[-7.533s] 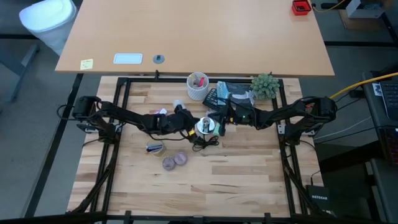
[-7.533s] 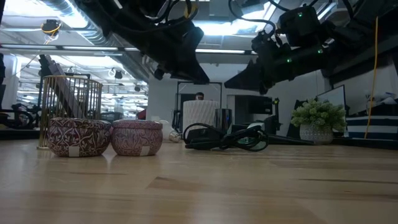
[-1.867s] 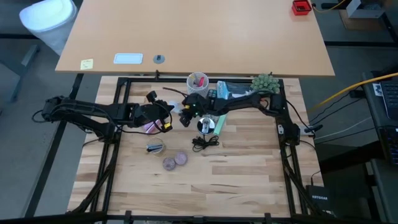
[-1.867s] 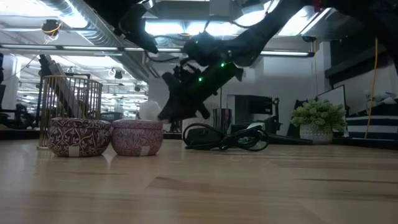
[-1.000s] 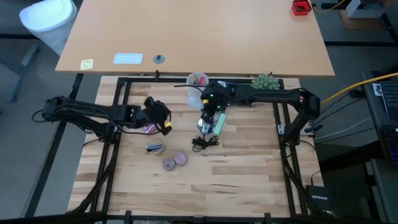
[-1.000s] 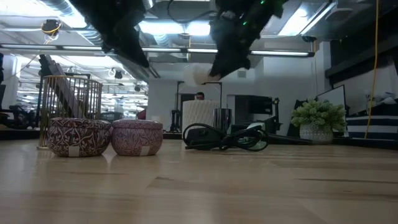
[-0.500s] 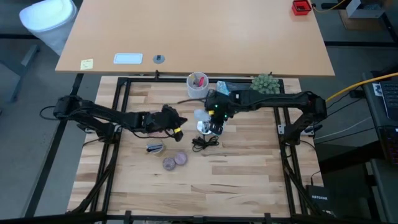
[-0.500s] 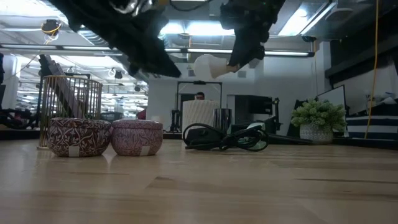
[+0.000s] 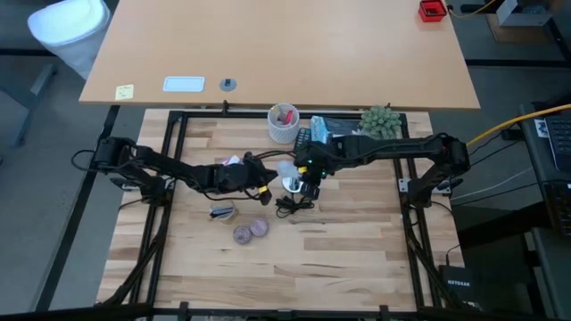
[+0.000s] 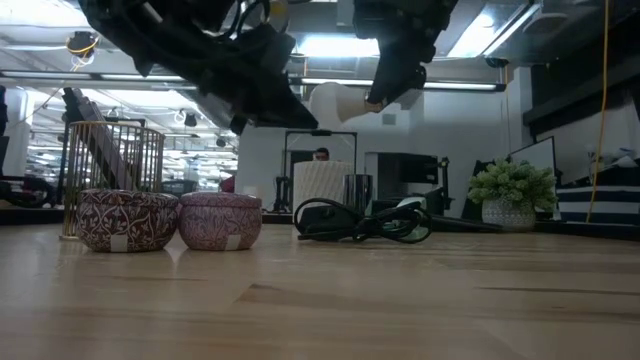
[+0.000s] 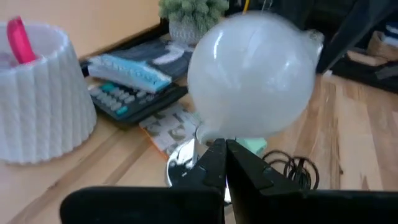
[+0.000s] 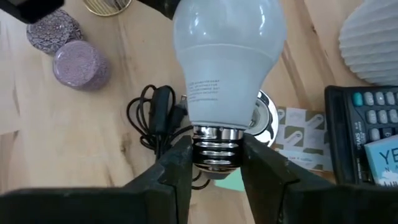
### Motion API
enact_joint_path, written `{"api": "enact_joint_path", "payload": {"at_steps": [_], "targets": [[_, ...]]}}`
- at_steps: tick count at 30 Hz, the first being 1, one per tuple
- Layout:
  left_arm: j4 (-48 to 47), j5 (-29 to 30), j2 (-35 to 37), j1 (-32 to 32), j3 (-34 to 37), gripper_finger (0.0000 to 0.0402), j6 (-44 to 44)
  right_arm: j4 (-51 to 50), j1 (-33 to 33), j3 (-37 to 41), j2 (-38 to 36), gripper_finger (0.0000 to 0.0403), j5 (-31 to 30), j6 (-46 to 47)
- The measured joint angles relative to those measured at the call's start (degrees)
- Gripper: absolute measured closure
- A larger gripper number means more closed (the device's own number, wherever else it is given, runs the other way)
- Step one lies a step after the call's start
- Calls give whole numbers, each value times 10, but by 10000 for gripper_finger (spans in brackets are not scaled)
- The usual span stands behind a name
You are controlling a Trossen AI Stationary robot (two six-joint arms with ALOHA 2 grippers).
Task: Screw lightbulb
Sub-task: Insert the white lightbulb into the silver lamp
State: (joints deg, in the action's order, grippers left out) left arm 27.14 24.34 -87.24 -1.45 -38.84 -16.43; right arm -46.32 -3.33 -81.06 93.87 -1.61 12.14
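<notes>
The lightbulb point(image 12: 227, 59) is held in the air above the counter point(image 9: 339, 250), not yet screwed into anything. The right hand point(image 12: 214, 163) is clamped on its silvery screw base, the two dark fingers point(image 12: 176, 165) pressing either side of the threads. Below it on the counter sits a round silvery socket point(image 12: 265, 115) with a black cord point(image 12: 152, 118). The left hand point(image 11: 225, 163), fingers together and empty, points at the bulb from just beside it. Judging from this, the bulb is picked up; lowering it into the socket and turning it remain.
</notes>
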Motion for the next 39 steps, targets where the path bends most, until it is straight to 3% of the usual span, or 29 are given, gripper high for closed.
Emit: {"api": "enact_joint_path", "payload": {"at_steps": [20, 39], "targets": [[56, 0, 0, 0, -2, 400, 34, 32, -1, 0, 20, 286, -12, -8], [55, -7, 0, 1, -2, 400, 61, 111, -1, 63, 38, 286, -89, -21]]}}
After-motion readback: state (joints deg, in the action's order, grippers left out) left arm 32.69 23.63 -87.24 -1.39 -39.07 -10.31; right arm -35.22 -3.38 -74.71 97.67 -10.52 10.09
